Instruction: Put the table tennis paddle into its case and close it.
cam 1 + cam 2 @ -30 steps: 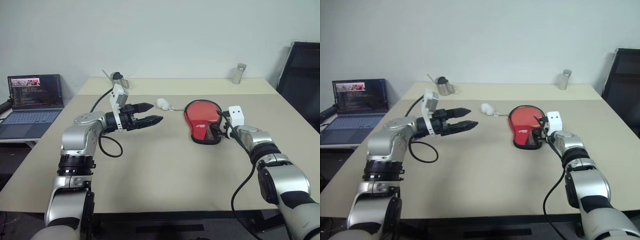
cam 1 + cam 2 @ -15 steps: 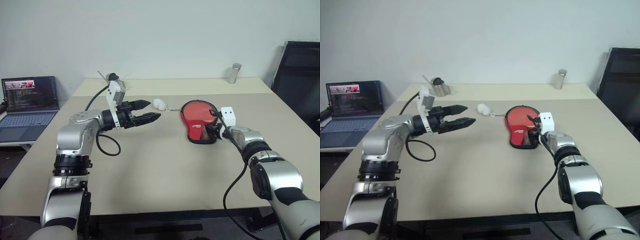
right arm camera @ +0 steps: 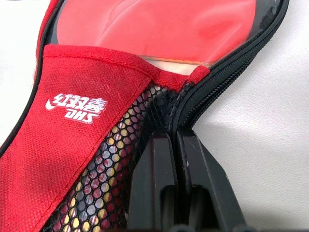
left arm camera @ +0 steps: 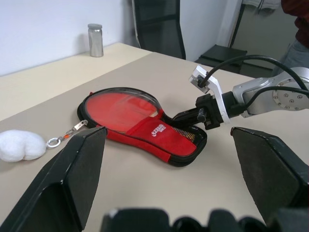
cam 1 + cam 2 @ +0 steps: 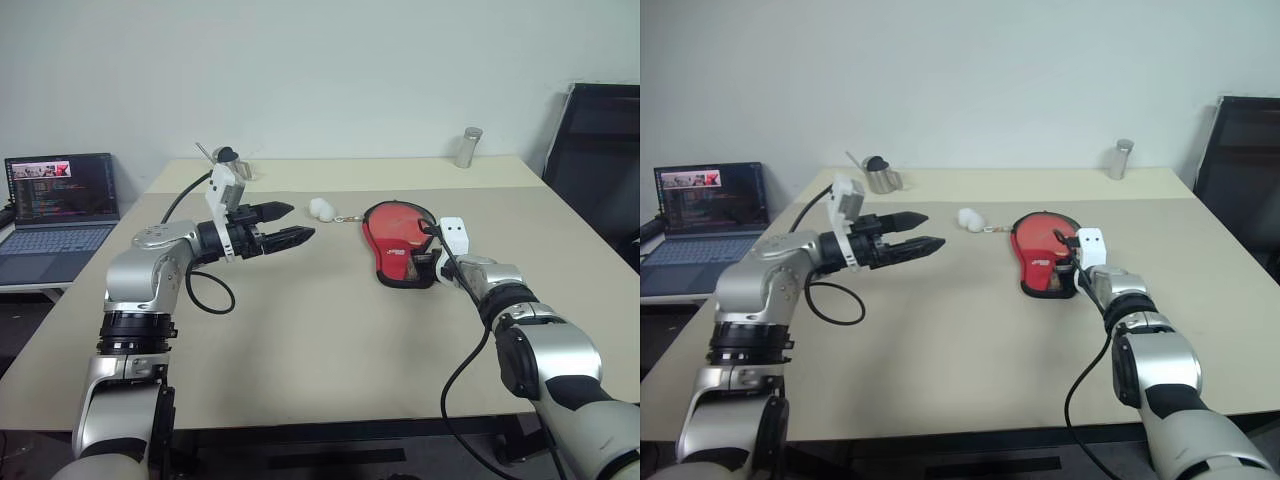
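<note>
Right gripper (image 3: 175,145) newly clamped — case (image 3: 72,140) edge.

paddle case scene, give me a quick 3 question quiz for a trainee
1. True or false: the right gripper is shut at the zip edge of the red paddle case.
2. Which item lies on the table between the left gripper and the case?
A. a white fluffy keychain
B. a yellow ball
C. a pair of scissors
3. Fill in: through the case's clear window you can see the red face of the ____.

Key
1. True; the right wrist view shows its fingers pressed together at the zip beside the mesh pocket.
2. A.
3. Table tennis paddle, already inside the case.
</note>
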You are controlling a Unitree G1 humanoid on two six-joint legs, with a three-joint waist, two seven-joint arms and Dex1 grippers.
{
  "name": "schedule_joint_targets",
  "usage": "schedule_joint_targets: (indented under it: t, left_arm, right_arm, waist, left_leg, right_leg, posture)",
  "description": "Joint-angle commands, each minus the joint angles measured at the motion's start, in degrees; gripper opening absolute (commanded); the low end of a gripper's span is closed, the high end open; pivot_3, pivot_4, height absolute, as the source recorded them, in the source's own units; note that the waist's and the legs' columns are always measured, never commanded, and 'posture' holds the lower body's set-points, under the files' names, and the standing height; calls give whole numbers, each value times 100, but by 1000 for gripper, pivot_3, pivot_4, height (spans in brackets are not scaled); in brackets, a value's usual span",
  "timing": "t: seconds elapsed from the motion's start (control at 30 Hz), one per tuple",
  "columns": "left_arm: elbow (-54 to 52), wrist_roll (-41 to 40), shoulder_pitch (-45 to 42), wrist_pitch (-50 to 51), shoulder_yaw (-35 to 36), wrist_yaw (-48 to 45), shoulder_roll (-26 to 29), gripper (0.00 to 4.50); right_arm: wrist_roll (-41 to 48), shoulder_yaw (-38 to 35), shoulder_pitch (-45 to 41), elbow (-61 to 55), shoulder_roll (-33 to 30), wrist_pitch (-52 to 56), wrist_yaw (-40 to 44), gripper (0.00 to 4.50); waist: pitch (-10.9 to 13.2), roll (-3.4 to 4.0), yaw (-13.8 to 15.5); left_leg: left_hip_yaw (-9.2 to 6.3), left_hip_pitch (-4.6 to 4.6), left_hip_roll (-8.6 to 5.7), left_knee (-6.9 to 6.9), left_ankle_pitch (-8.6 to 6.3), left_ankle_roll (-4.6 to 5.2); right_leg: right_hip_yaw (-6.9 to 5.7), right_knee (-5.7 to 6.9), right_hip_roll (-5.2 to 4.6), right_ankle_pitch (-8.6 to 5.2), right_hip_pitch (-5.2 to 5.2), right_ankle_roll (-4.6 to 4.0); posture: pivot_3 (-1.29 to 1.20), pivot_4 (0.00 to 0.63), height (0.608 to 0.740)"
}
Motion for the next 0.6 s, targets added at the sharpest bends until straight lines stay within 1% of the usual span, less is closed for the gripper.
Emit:
schedule_joint_targets:
  t: [0.03, 0.23, 0.37, 0.43, 0.53, 0.6]
  left_arm:
    - [-103, -84, -28, -118, 95, -39, 160, 4500]
    - [-253, -152, 145, -20, 29, -201, 279, 4500]
    - [-472, -209, 450, 121, 15, -467, 594, 4500]
    - [-605, -299, 630, 262, 31, -581, 764, 4500]
    - [-797, -405, 817, 386, -9, -651, 880, 4500]
    - [-880, -441, 878, 421, -23, -645, 873, 4500]
  right_arm:
    - [40, -137, 102, 35, -25, 175, -75, 19]
    - [305, -454, 28, -72, 11, 639, 121, 19]
    - [583, -634, -25, -310, 94, 1194, 385, 19]
    - [710, -574, 27, -714, 175, 1732, 674, 19]
    - [863, -399, 328, -1666, 279, 2546, 948, 19]
    - [1082, -352, 652, -2630, 337, 3217, 944, 19]
  waist:
    - [0, 0, 1]
    - [0, 0, 1]
    - [0, 0, -18]
    - [1, 1, -32]
    - [1, 0, -33]
    - [1, 0, -29]
  left_leg:
    - [0, 0, 0, 0, 0, 0]
    - [0, 0, 0, -1, 0, 0]
    - [0, 1, 2, -7, 0, 0]
    - [0, 1, 3, -8, 0, 0]
    - [-1, 0, 5, -9, -1, 0]
    - [-2, -1, 4, -8, -1, 1]
  right_leg:
    - [0, 0, 0, 0, 0, 0]
    - [0, 0, 0, 0, 0, 0]
    - [0, -2, 1, -1, -1, -2]
    - [-1, -2, 1, -2, -2, -3]
    - [-2, -2, 1, -2, -3, -4]
    - [-2, -2, 1, -2, -3, -4]
  posture:
    - [0, 150, 740]
    - [0, 150, 740]
    - [0, 150, 740]
    - [0, 150, 740]
    - [0, 150, 740]
    - [0, 150, 740]
